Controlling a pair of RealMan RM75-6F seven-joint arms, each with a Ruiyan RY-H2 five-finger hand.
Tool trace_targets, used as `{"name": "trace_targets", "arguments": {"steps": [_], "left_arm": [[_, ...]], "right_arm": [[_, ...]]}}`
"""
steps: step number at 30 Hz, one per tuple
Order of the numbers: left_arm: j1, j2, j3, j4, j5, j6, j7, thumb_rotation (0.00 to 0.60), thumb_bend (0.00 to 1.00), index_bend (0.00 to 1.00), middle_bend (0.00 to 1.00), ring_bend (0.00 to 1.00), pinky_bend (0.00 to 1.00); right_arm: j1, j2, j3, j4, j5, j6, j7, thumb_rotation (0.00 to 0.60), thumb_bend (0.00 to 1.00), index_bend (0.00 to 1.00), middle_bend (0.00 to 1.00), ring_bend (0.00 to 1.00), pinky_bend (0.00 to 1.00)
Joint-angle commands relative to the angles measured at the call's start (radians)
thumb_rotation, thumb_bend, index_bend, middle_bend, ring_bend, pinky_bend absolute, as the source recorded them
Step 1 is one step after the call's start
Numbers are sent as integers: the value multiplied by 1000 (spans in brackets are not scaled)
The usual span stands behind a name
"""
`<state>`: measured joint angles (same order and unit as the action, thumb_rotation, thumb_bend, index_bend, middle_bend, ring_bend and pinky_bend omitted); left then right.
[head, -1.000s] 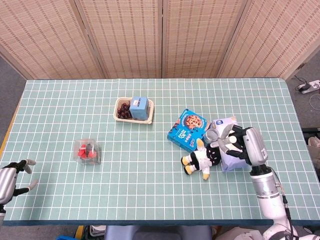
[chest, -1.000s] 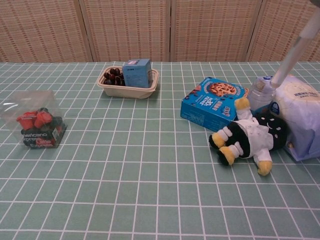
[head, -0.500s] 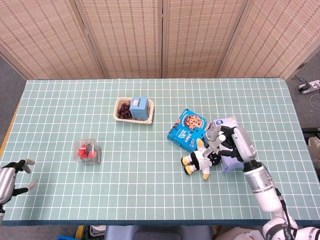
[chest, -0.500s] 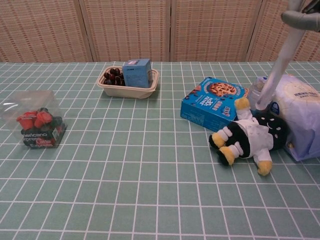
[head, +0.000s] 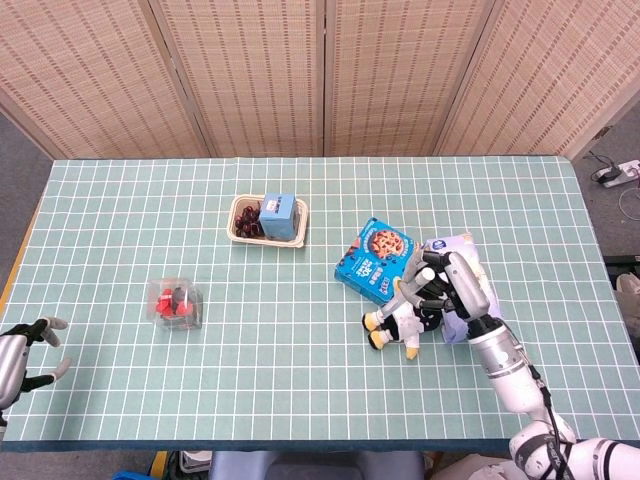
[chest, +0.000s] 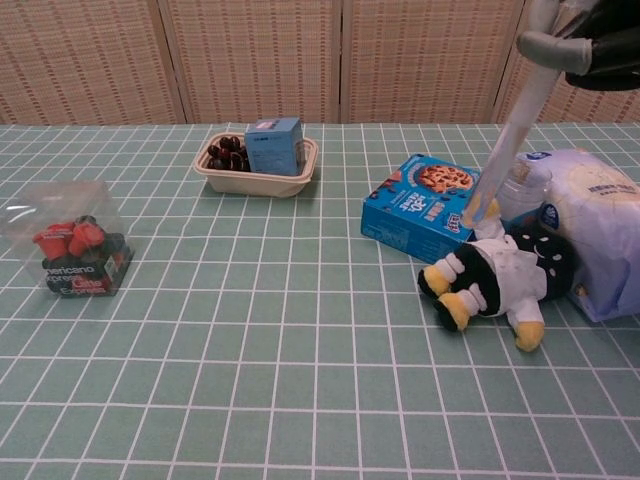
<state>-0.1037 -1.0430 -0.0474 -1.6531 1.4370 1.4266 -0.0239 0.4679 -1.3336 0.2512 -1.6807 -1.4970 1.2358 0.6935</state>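
Black-and-white plush penguin (head: 405, 318) with yellow feet lies sideways under the right hand (head: 447, 287), fingers closed around a long whitish tube.

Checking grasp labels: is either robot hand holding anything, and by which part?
Yes, a long whitish tube, by the fingers. The right robot hand holds it above the plush toy; the left robot hand is open, empty.

The right hand (head: 445, 287) is silver-grey metal with black segments along its fingers, on a pale grey cylindrical forearm ringed by a dark band. The left hand (head: 20, 350) has grey fingers with whitish tips.
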Motion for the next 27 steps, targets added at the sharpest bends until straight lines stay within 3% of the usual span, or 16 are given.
{"name": "trace_targets", "arguments": {"steps": [1,4,13,16,21,27], "left_arm": [[1,1,0,-1,1,3,0,600,223,456,507,439,555],[1,1,0,-2,1,3,1,600,223,456,507,438,555],[-1,-1,1,-2,-1,-4,8,600,224,455,507,439,555],[0,0,0,-2,0,-2,6,600,224,456,507,438,555],[0,0,0,-2,-1,-1,4,600,223,456,507,439,555],[1,2,1,-3,2,0,5,600,223,456,507,438,555]], "right_arm": [[1,-30,-6,78,-72,71,215,600,450,694,1000,1000,1000],[8,-22,-20,104,-87,66,186,600,449,695,1000,1000,1000],[39,-66,-54,193,-130,60,-327,600,448,695,1000,1000,1000],[46,-79,-58,196,-128,59,-370,600,448,695,1000,1000,1000],[44,-93,-46,178,-113,99,-243,600,448,695,1000,1000,1000],[30,-98,-29,161,-108,176,107,600,448,695,1000,1000,1000]]}}
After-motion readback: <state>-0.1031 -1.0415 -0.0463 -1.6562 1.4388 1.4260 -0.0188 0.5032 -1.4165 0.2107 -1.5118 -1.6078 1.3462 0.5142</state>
